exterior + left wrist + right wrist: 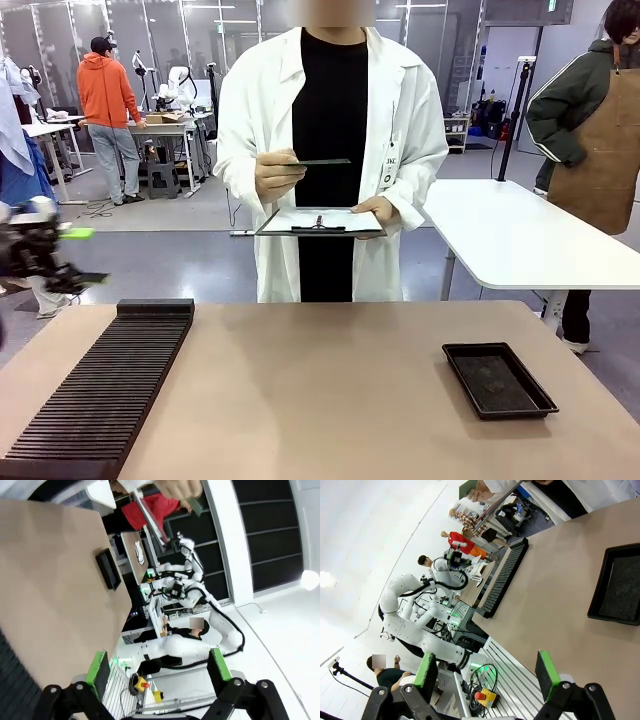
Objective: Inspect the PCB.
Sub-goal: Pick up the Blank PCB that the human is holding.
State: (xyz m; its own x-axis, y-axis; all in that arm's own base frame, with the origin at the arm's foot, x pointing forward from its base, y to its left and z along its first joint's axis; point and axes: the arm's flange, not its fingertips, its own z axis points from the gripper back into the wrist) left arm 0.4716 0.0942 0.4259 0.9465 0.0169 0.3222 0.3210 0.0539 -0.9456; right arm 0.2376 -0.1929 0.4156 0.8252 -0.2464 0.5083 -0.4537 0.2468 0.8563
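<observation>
PCB [322, 161] being pinched edge-on in the person's right hand [278, 172], hovering just above a clipboard [300, 215] resting on the left hand [380, 212], beyond the far edge of the table [320, 390]. Standing wide open and gripping nothing, left gripper [159, 667] and right gripper [486, 672], both hanging clear of the tabletop. Lying on the table well apart, a black tray [470, 350] at the right and a slotted black rack [100, 390] along the left.

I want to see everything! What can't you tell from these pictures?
- PCB, front view: held edge-on, so its face is hidden.
- Clipboard, front view: anything on its paper is too small to read.
- Left gripper, front view: blurred, its arm cut off by the left edge.
</observation>
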